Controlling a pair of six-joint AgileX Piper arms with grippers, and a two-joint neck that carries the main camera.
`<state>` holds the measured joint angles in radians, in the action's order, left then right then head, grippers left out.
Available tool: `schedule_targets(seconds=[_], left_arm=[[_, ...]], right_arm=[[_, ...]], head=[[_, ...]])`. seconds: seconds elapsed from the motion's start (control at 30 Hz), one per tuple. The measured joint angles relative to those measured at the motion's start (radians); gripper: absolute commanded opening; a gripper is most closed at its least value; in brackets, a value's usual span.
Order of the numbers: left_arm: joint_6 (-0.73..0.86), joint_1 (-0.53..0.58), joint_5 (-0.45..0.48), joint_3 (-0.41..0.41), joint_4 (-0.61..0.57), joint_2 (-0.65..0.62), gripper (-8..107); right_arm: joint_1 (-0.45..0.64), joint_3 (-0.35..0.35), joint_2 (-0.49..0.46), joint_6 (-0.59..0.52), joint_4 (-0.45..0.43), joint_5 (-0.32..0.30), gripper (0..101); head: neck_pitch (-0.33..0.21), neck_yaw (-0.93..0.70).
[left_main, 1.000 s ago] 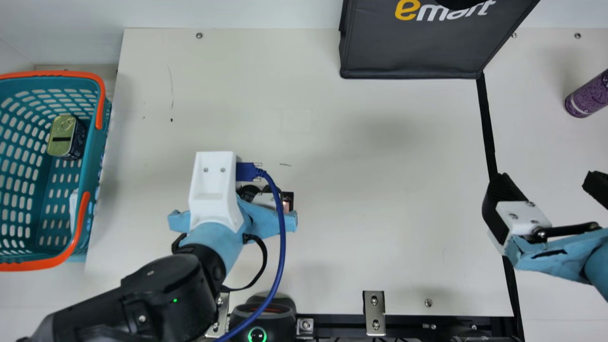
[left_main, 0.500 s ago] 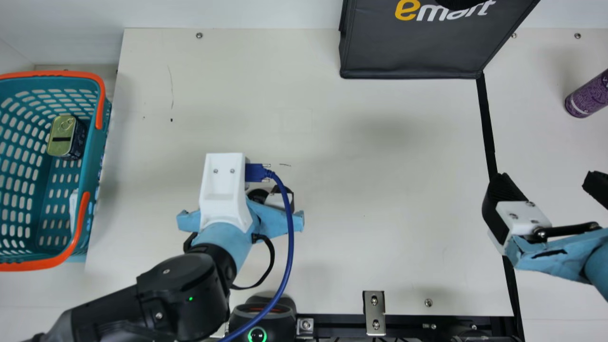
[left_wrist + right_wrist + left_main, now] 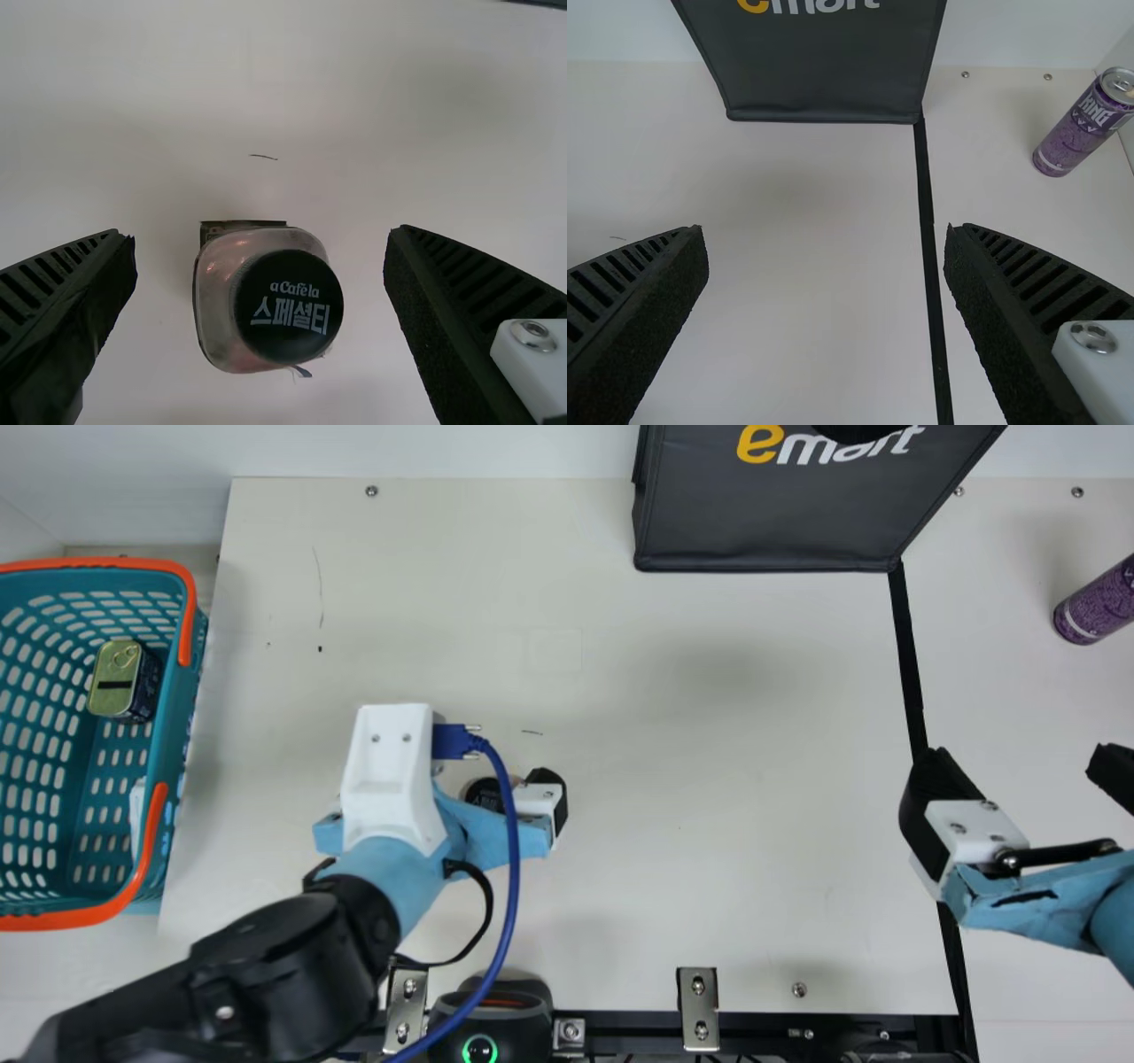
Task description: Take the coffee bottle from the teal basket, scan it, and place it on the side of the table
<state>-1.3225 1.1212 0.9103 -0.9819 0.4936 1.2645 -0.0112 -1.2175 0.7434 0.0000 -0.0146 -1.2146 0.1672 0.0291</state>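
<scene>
At the lower left of the main view's centre, the coffee bottle (image 3: pixel 268 298) is being straddled from above by the left gripper (image 3: pixel 261 235), whose ribbed fingers are being held spread, clear of the bottle on both sides. The bottle is being borne by the cream table (image 3: pixel 753 824), its dark cap being turned up to the wrist camera, well apart from the teal basket (image 3: pixel 173 726) at the left edge. By all appearances the bottle has just been set down and released, the take from the basket being judged complete and the left arm's withdrawal being lined up. The scanner (image 3: pixel 505 1019) is being seen at the bottom edge, near the arm. A careful withdrawal of the open left gripper from the standing bottle is being called for next; a tip-over is being risked should one finger be brought against it. At the right of the frame, the right gripper (image 3: pixel 1023 760) is being held with its fingers wide apart, nothing being gripped. Beyond the black strip (image 3: pixel 908 655), the side being marked by a purple can (image 3: pixel 1099 602) is being judged the likely destination once scanning is done.
</scene>
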Motion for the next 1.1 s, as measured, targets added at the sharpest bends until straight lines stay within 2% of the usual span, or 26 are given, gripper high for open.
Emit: schedule_targets(seconds=[0.33,0.63,1.1], left_arm=[[0.258,-0.095,-0.009,0.030,-0.174,-0.163,90],[0.516,-0.206,0.063,0.040,-0.315,-0.280,90],[0.846,-0.406,0.161,0.062,-0.461,-0.386,90]], right_arm=[[0.000,0.000,0.000,0.000,0.000,-0.001,95],[0.000,0.000,0.000,0.000,0.000,-0.001,95],[0.000,0.000,0.000,0.000,0.000,-0.001,95]], head=[[0.000,0.000],[0.000,0.000],[0.000,0.000]])
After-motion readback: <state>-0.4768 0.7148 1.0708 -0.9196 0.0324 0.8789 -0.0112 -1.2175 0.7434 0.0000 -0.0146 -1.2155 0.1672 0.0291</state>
